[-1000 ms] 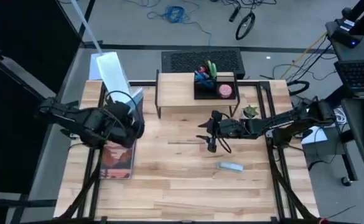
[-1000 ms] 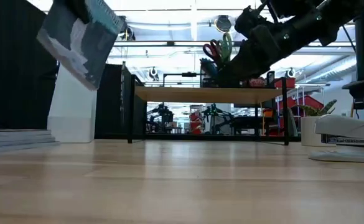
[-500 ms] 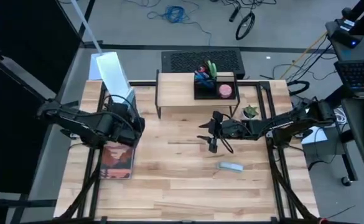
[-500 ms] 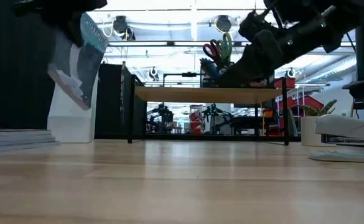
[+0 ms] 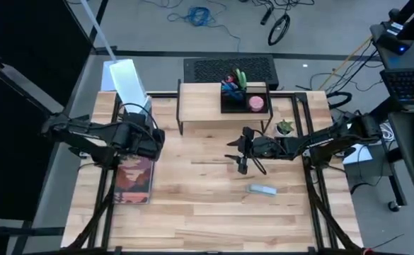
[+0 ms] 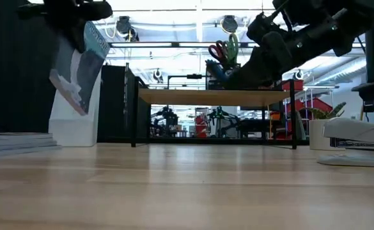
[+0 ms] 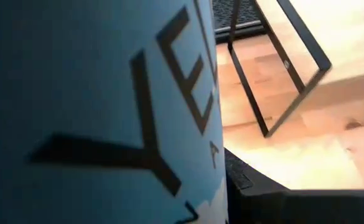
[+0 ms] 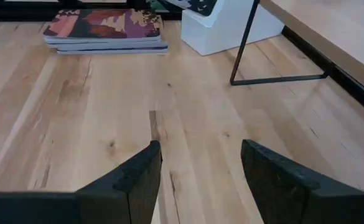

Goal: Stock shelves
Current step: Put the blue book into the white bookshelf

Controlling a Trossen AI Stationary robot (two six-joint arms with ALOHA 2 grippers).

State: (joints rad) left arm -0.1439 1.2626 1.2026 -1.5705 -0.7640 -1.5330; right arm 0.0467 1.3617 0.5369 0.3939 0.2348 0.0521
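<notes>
Holding a thin blue-grey magazine (image 6: pixel 78 64) up by its top edge over the white file box (image 5: pixel 125 85) at far left of the surface, the left tool (image 5: pixel 141 138) is clamped on something light and floppy, best pinched near the spine, while the right tool (image 8: pixel 197 171) hangs open mid-surface near the low light-wood shelf riser (image 5: pixel 199 106) at the far middle.

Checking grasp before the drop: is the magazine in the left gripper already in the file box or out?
Out. The magazine hangs tilted from the left gripper, its lower edge in front of the white file box, clear of the table.
</notes>
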